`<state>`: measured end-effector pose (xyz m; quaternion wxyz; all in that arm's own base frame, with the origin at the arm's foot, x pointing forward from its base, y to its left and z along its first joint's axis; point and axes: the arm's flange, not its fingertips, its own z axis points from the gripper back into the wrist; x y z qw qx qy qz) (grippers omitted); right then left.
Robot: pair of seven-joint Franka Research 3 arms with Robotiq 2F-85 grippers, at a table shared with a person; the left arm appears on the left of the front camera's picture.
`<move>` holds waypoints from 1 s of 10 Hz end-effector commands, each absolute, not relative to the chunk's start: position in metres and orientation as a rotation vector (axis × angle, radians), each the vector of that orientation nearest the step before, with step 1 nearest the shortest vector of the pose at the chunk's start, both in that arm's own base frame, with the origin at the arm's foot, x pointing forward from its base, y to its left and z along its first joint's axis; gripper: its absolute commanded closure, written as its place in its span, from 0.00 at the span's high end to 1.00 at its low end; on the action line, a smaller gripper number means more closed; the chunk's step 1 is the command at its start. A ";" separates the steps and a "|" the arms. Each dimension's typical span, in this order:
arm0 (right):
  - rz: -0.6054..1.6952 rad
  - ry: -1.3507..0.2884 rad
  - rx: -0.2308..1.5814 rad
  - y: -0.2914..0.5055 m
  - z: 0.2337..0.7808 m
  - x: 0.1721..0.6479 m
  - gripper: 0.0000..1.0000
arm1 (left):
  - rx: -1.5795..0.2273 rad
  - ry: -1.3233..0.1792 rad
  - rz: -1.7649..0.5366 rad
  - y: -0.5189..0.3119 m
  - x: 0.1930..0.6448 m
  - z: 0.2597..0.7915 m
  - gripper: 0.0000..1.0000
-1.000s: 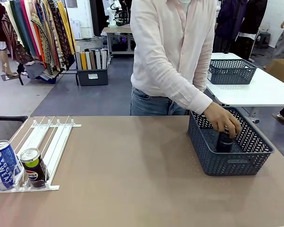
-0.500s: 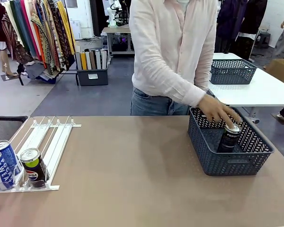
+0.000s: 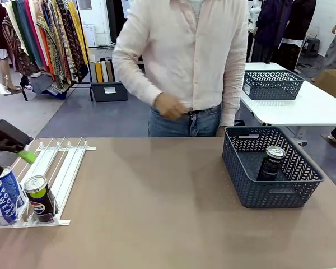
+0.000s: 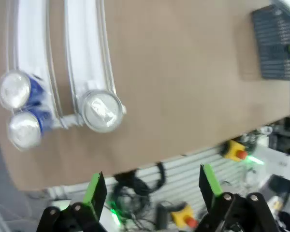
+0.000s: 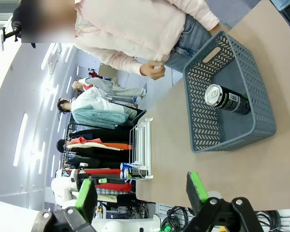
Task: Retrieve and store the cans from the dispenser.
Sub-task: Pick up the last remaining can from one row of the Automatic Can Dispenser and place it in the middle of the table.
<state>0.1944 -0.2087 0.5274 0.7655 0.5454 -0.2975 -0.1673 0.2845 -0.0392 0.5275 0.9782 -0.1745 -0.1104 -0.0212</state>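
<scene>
1. My left hand (image 3: 10, 161) hangs above the near left corner of the tabletop (image 3: 157, 224). Its fingers are spread wide with nothing between them.
2. Three cans stand upright at the near end of the dispenser (image 3: 61, 162). One is a black can (image 3: 39, 199), and two blue cans (image 3: 5, 188) sit close together just to its left.
3. In the left wrist view I look straight down on the silver tops, so each can's long axis runs along my fingers. The black can lies ahead of the open gap, a little toward one finger. The blue cans lie farther out to that same side.
4. My right hand (image 5: 140, 193) is also open and empty. It is well apart from the dispenser, on the side of the basket (image 3: 302, 185), where a stored can (image 3: 273, 162) already stands.
5. A person (image 3: 185, 56) stands at the far side, clear of the dispenser.
6. I judge the left arm far nearer to the cans. The next move needs that hand centred over the black can and then lowered. One finger has to pass on each side without snagging the thin divider rails.
</scene>
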 end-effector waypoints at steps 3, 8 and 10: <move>-0.340 -0.678 1.204 -0.210 0.531 0.196 1.00 | -0.085 -0.229 -0.151 -0.051 0.276 0.461 1.00; -0.340 -0.678 1.204 -0.210 0.531 0.196 1.00 | -0.092 -0.219 -0.169 -0.068 0.301 0.507 1.00; -0.340 -0.678 1.204 -0.210 0.531 0.196 1.00 | -0.118 -0.192 -0.123 -0.056 0.310 0.485 1.00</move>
